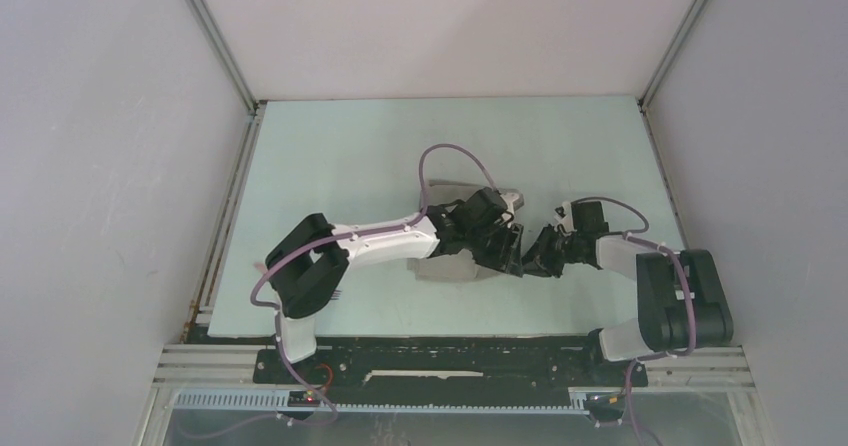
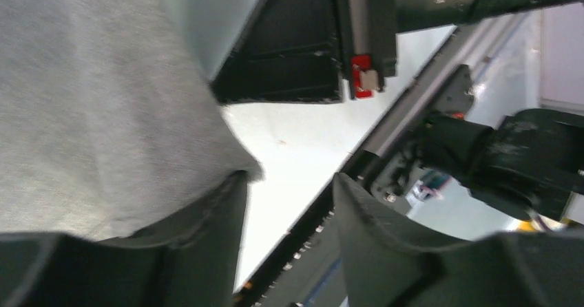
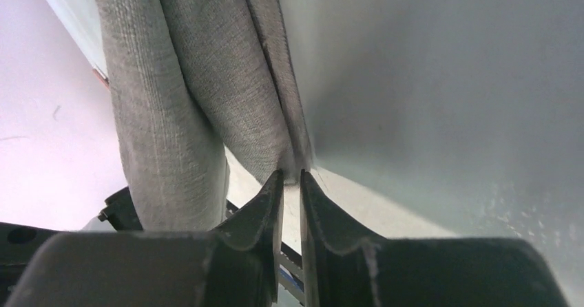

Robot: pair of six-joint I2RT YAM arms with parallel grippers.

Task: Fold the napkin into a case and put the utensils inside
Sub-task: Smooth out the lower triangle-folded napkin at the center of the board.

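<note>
The light-grey napkin lies bunched in layers on the pale table, partly under my left arm. My left gripper is at its right edge. In the left wrist view the left gripper is open, with the napkin draped over its left finger and nothing between the fingers. My right gripper meets it from the right. In the right wrist view the right gripper has its jaws a sliver apart, the tips touching a folded edge of the napkin. The utensils are mostly hidden by my left arm.
Grey walls enclose the table on three sides, with metal rails along the left and right edges. The arms' bases and a black rail line the near edge. The two grippers are nearly touching.
</note>
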